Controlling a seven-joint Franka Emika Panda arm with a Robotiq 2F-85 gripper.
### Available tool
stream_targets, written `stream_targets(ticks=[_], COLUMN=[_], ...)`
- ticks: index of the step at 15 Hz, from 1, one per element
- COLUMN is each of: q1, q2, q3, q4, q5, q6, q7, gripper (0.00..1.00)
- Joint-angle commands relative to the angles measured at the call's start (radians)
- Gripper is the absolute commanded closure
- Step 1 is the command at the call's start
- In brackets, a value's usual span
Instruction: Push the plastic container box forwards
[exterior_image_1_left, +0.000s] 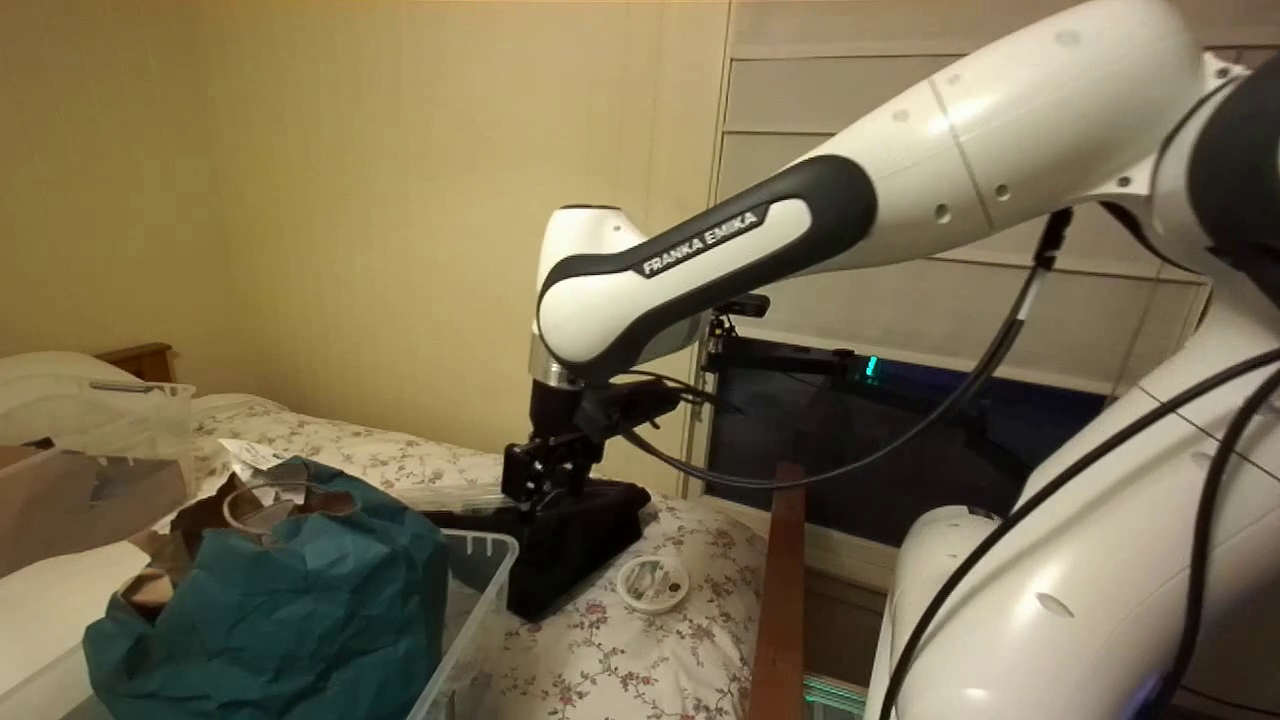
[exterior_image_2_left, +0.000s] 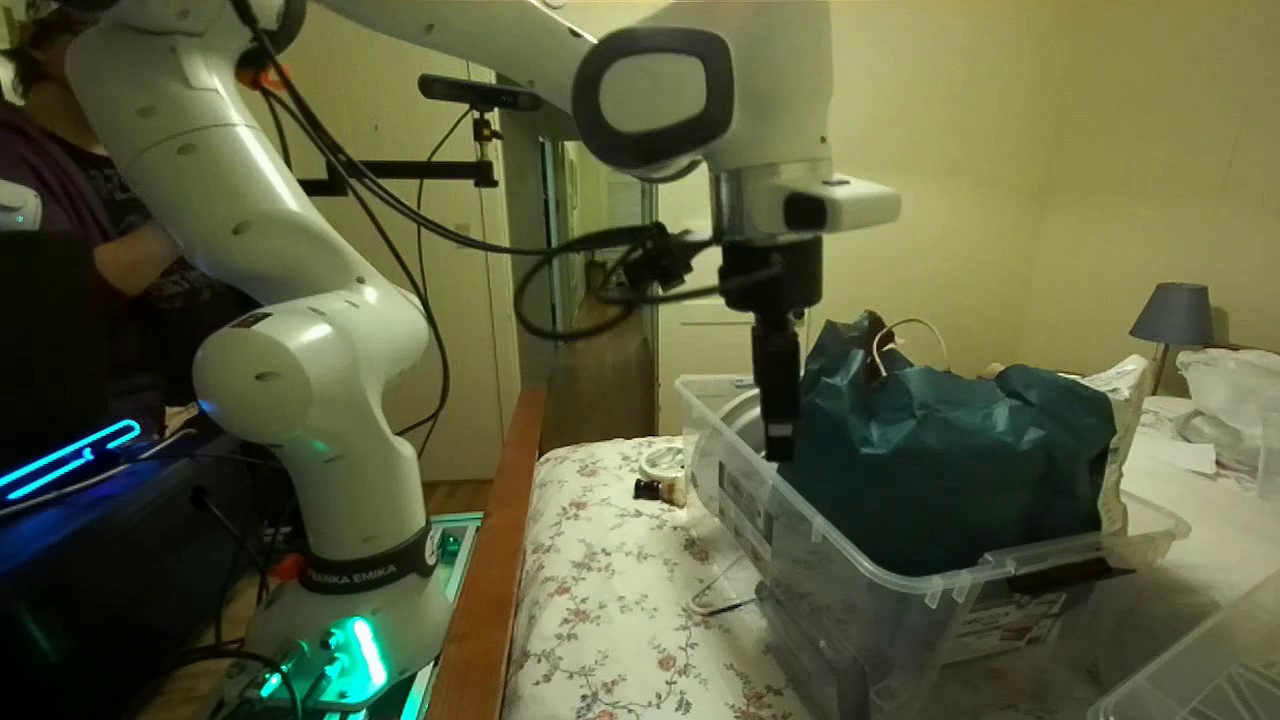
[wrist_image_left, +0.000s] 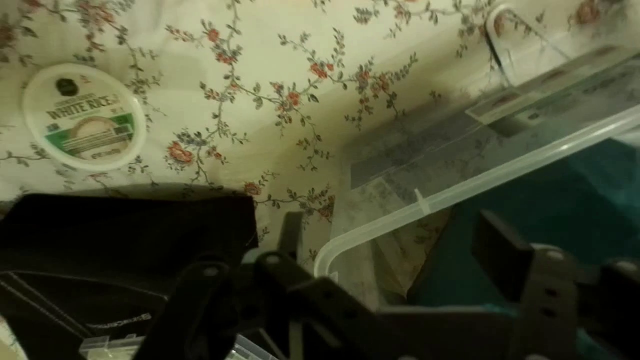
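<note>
Resting on the floral bedspread, one plastic container box is holding one teal bag, and both exterior views are showing the pair. Only the wrist view is making the state of the gripper plain: its two fingers are standing wide apart, with a corner of the box's rim appearing between them. Whether either finger is touching the plastic, I cannot tell. The wrist view is also giving legible print, WHITE RICE, on the one round tub. One black fabric item is lying just beside the box, its lettering blurring in the wrist view. An exterior view is showing one lamp and one person; the left edge is cutting the person off, and the arm is covering more. One small dark and tan object is sitting near the box there, hard to make out. An exterior view is taking in one further clear bin, running out of frame at the left, while the bottom edge is cutting off part of the plastic container box. A clear plastic edge is poking into a lower corner of an exterior view; whether that same bin is showing there, I cannot tell.
</note>
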Motion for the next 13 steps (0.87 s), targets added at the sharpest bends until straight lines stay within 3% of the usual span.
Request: stream_targets(ticks=[1,4,6,7,9,13], q1=[-0.005,0.015,0.033,0.038,0.047,0.056], q2=[-0.212,-0.36,-0.454,-0.36,-0.437,-0.461], q3=[0.022,0.009,-0.034,-0.016,-0.041,-0.05], q4=[-0.006,0.028,0.049,0.049,0.056,0.052], q5=[-0.088,-0.137,-0.184,-0.146,-0.173,-0.177], q6=[-0.282,-0.541,-0.703,-0.604,-0.687,-0.7], q7=[-0.11,-0.253,-0.378,-0.268,-0.326,-0.343], gripper=[0.0,0.0,0.0,0.0,0.0,0.0])
